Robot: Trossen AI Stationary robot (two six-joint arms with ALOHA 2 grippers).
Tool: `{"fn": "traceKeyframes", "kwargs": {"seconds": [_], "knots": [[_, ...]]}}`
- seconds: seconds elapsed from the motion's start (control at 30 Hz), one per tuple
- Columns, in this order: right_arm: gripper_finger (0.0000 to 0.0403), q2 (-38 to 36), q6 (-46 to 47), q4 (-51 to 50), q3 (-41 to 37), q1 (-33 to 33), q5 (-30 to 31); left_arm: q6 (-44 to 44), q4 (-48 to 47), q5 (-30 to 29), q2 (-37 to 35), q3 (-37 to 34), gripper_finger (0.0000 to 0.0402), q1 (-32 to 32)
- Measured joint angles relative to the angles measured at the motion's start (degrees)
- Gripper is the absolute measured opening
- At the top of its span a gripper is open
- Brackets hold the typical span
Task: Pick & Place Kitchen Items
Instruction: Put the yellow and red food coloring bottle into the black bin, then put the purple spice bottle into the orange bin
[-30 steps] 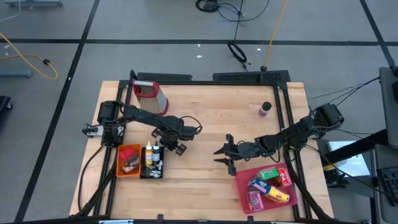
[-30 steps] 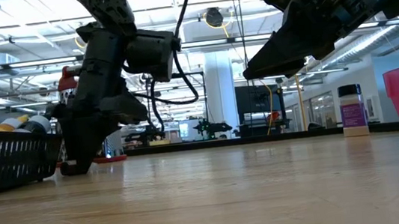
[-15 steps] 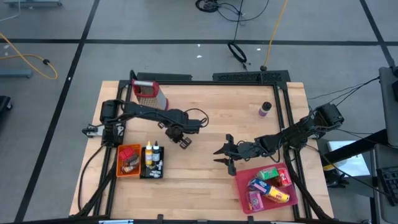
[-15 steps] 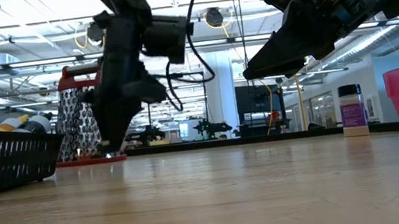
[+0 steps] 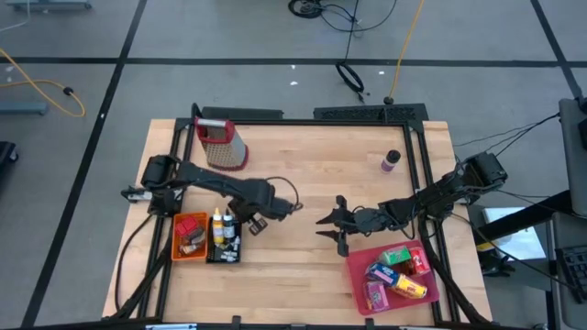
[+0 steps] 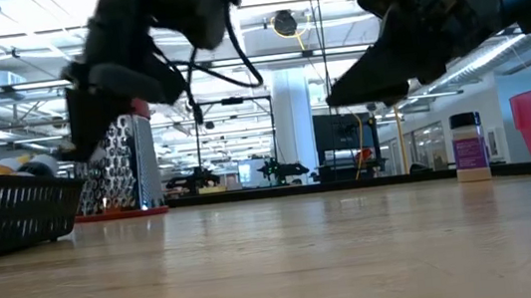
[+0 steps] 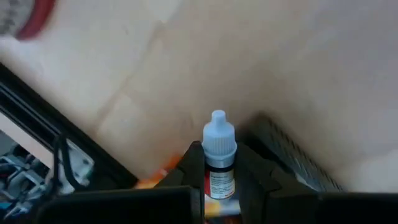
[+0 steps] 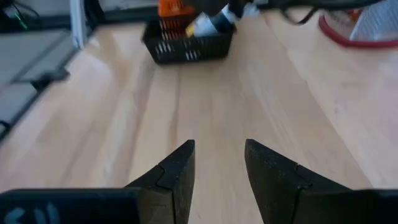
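Beside black basket (image 5: 227, 249), left gripper (image 5: 249, 225) arrived carrying bottle (image 7: 219, 155).

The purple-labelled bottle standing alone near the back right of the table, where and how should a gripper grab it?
Grip the purple-labelled bottle around its straight body, just under the white cap. It stands upright and alone, so come in level from the table's middle, where the open right gripper waits. That is a judgement; its exact shape is small here.

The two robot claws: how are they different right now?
The left gripper grips a small bottle with a pale blue cap, while the right gripper holds nothing. The left fingers are shut on the bottle; the right fingers stand apart. The left hangs beside the black basket, the right beside the pink bin. Both are dark and two-fingered.
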Motion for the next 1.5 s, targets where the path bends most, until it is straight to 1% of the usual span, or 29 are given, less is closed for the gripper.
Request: {"fn": "traceKeyframes", "kwargs": {"seconds": [0.07,0.23,0.5,0.63,0.83,1.1,1.23,1.3,1.37,1.5], "knots": [[0.0132,0.0,0.0,2.1,-0.45,0.0,-0.04,-1.58,-0.09,0.63,-0.2,0.02,0.0046,-2.15],[0.0132,0.0,0.0,3.29,-0.52,0.0,-0.13,-6.46,-0.62,1.07,-0.73,0.02,0.0064,-7.72],[0.0132,0.0,0.0,3.45,-0.52,0.0,-0.2,-11.32,-0.82,1.4,-0.6,0.0,0.0048,-13.54],[0.0132,0.0,0.02,3.46,-0.52,0.0,-0.21,-13.72,-0.16,1.25,-0.6,0.0,0.0062,-15.0],[0.0132,0.0,0.02,3.47,-0.52,0.0,-0.22,-10.63,3.24,-1.59,-0.6,0.0,0.0098,-16.88],[0.0132,0.0,0.0,3.47,-0.52,0.0,-0.22,-10.84,4.02,-3.28,-0.6,0.0,0.0141,-16.62],[0.0132,0.0,0.02,3.45,-0.52,0.0,-0.22,-10.61,4.05,-3.83,-0.6,0.01,0.0155,-16.54],[0.0132,0.0,0.02,3.45,-0.52,0.0,-0.1,-10.11,4.05,-5.43,-0.6,0.01,0.0156,-16.5],[0.0132,0.0,0.08,3.45,-0.52,-0.02,1.13,-8.98,4.04,-9.72,-0.6,0.0,0.0155,-16.07],[0.0132,0.0,3.23,3.26,-0.54,-0.08,10.81,-9.86,4.15,-21.39,-0.83,0.02,0.0153,-14.28]]}}
